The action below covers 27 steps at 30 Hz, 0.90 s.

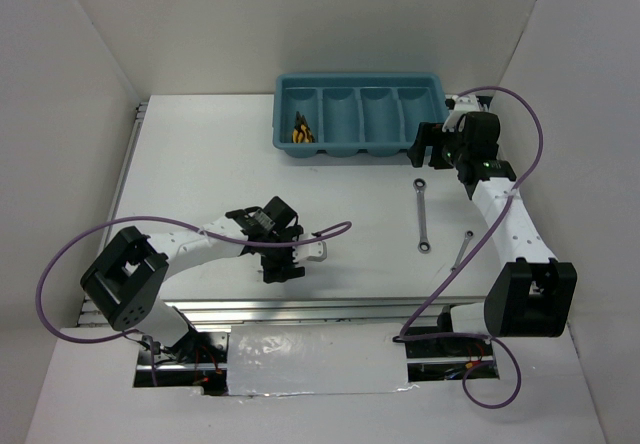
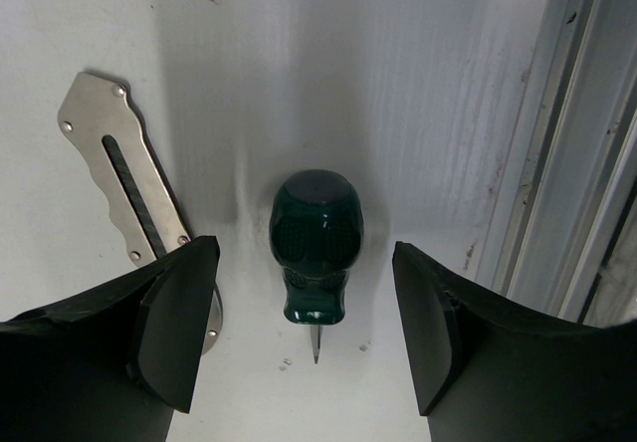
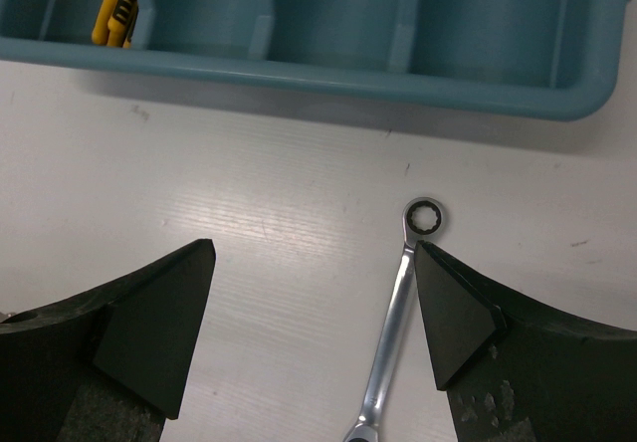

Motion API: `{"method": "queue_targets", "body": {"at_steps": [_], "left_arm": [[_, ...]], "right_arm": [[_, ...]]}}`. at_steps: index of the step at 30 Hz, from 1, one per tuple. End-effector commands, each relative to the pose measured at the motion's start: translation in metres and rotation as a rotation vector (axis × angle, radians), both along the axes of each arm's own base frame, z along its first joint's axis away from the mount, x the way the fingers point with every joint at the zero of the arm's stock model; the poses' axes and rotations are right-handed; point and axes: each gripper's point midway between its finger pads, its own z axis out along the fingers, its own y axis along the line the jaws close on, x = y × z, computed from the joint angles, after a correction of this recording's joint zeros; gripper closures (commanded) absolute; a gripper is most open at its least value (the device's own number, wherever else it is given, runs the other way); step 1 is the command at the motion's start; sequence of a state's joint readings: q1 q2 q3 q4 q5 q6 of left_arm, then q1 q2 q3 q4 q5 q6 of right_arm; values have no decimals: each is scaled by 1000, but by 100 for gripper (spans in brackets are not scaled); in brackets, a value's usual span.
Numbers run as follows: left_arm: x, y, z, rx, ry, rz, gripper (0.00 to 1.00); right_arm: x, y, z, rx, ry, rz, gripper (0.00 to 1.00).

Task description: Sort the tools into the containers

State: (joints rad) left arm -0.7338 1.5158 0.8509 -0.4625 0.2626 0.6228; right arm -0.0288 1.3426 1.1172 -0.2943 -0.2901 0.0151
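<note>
The teal tray [image 1: 360, 114] stands at the back with four compartments; yellow-handled pliers [image 1: 302, 132] lie in its leftmost one, also seen in the right wrist view [image 3: 114, 9]. My left gripper [image 2: 304, 323] is open low over the table, with the green-handled screwdriver [image 2: 317, 243] lying free between its fingers, tip toward the camera. A flat silver metal piece [image 2: 124, 178] lies beside the left finger. My right gripper [image 3: 314, 323] is open and empty in front of the tray [image 3: 299, 64]. The long silver wrench [image 3: 403, 313] lies by its right finger.
A smaller silver piece [image 1: 462, 250] lies right of the wrench [image 1: 423, 214]. The aluminium rail [image 2: 577, 163] of the table's near edge runs close to the left gripper [image 1: 280, 259]. White walls enclose the table. Purple cables loop from both arms.
</note>
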Motion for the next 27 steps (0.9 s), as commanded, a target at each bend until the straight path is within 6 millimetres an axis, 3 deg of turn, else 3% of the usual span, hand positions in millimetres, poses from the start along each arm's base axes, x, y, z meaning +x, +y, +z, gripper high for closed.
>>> {"method": "queue_targets", "body": {"at_steps": [1,7,13,18,20,21,22,24,25,27], "left_arm": [[14,-13,6,-25,-73,-17,17],[20,-19,14,-55,-120,-11,33],[35,-37,36,-112,-172,5,59],[51,-66,79,-220,-165,49,74],[78,-82,121,-328,-203,129,76],[100,-85,135,-385,-198,238,76],[126,-94,173,-462,-258,295,77],[172,-96,202,-538,-338,428,83],[191,-100,233,-603,-409,461,82],[225,-99,253,-669,-507,539,84]], "right_arm": [[-9,-5,8,22,-20,-15,11],[-11,-12,3,17,-18,-40,12],[-13,-19,-1,17,-12,-61,12],[-12,-23,-3,18,-5,-68,12],[-13,-25,-2,20,-7,-72,12],[-13,-26,-3,24,-3,-78,12],[-13,-25,-5,26,0,-78,12],[-13,-26,-7,29,2,-82,12],[-13,-27,-9,31,8,-86,12],[-13,-27,-10,29,7,-85,12]]}}
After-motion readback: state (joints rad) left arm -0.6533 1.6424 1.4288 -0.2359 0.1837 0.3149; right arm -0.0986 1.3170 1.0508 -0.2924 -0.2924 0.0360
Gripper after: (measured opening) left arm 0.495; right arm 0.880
